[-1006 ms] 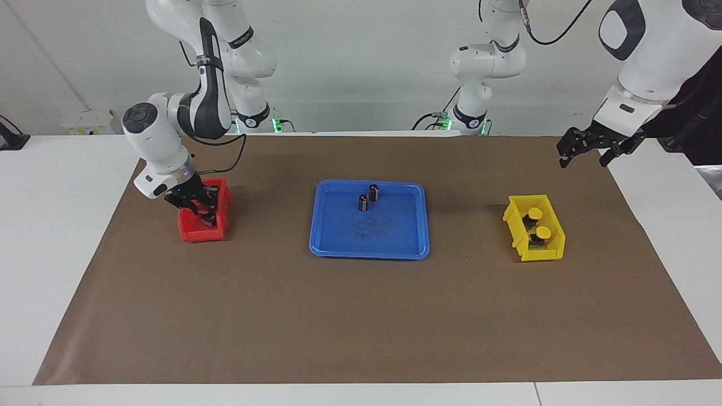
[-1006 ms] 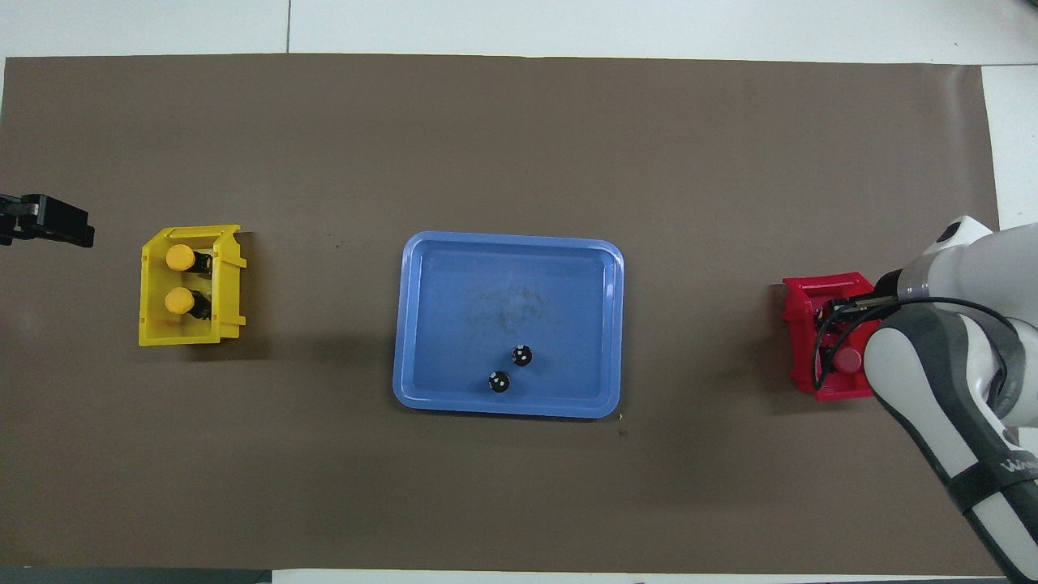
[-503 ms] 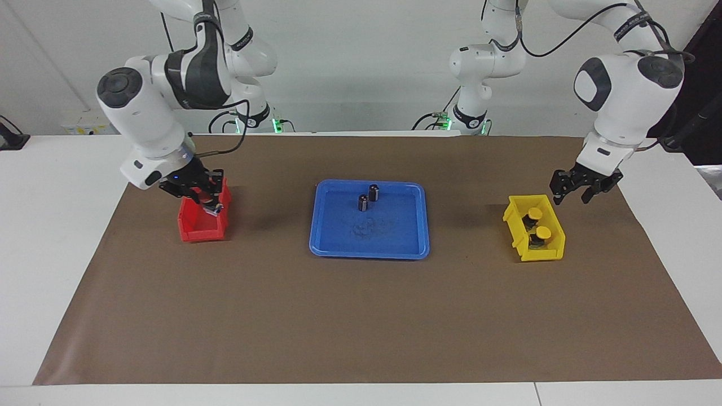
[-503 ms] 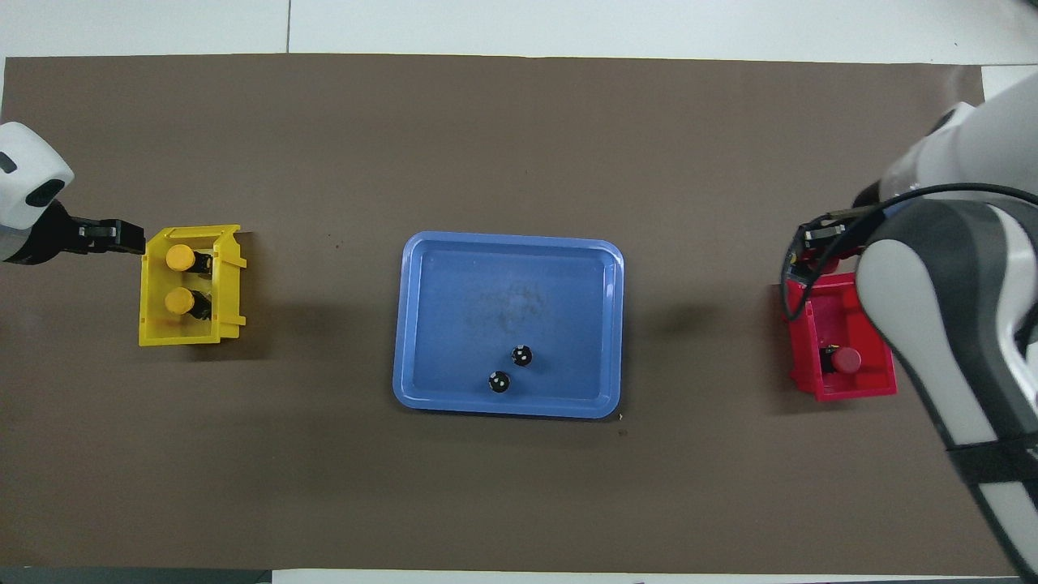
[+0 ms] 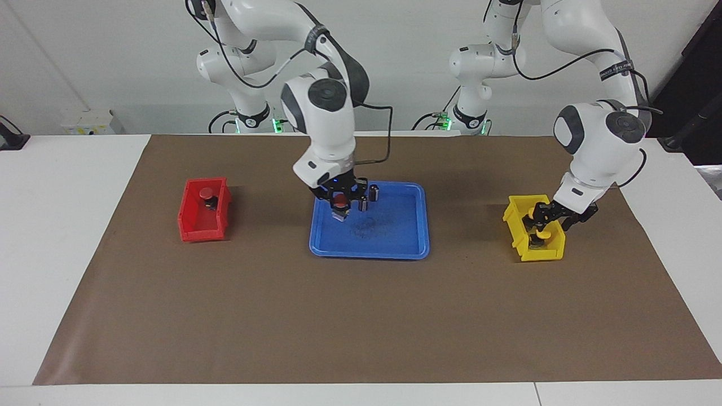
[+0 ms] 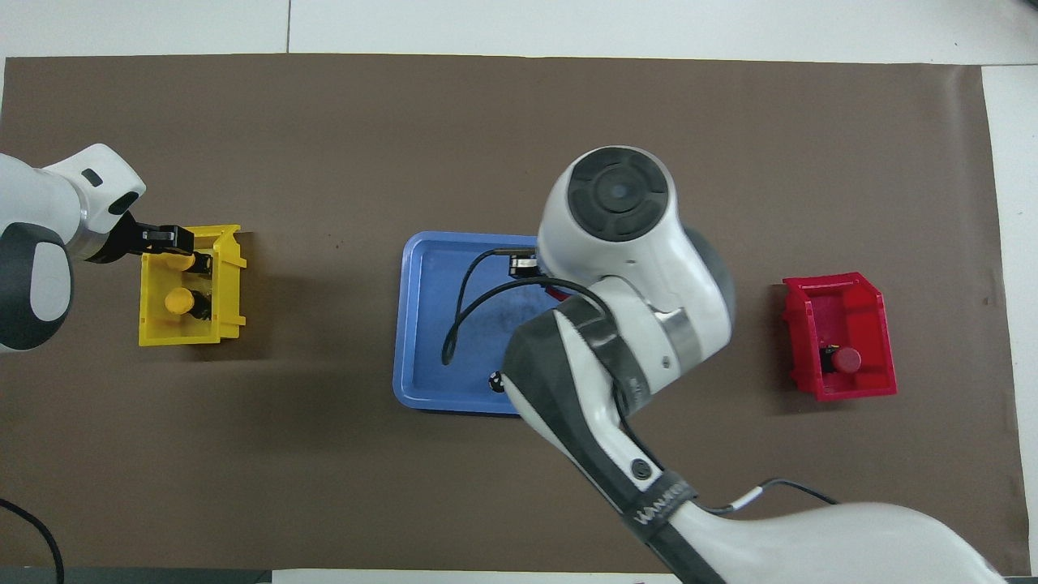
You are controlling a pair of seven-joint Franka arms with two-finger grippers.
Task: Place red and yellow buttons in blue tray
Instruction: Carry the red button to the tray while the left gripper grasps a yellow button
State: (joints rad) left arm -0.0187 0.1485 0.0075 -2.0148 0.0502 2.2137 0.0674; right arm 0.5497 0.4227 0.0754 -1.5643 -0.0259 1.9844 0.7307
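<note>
My right gripper (image 5: 340, 208) is shut on a red button (image 5: 339, 199) and holds it low over the blue tray (image 5: 395, 248), at the tray's end toward the right arm. In the overhead view my right arm covers this gripper and much of the tray (image 6: 418, 324). A second red button (image 5: 207, 194) sits in the red bin (image 5: 198, 231); it also shows in the overhead view (image 6: 847, 359). My left gripper (image 5: 546, 221) is open and low over the yellow bin (image 5: 541, 254), its fingers just above a yellow button (image 6: 182, 261). The other yellow button (image 6: 179, 302) sits beside it.
Two dark capless cylinders (image 5: 374, 193) (image 5: 364, 204) stand in the tray at its edge nearest the robots, close to the held button. A brown mat (image 5: 338, 316) covers the table. The red bin (image 6: 843, 389) and the yellow bin (image 6: 154, 337) stand at opposite ends.
My right gripper lifted a red button out of the red bin and carried it over the blue tray. My left gripper came down from the table's end over the yellow bin.
</note>
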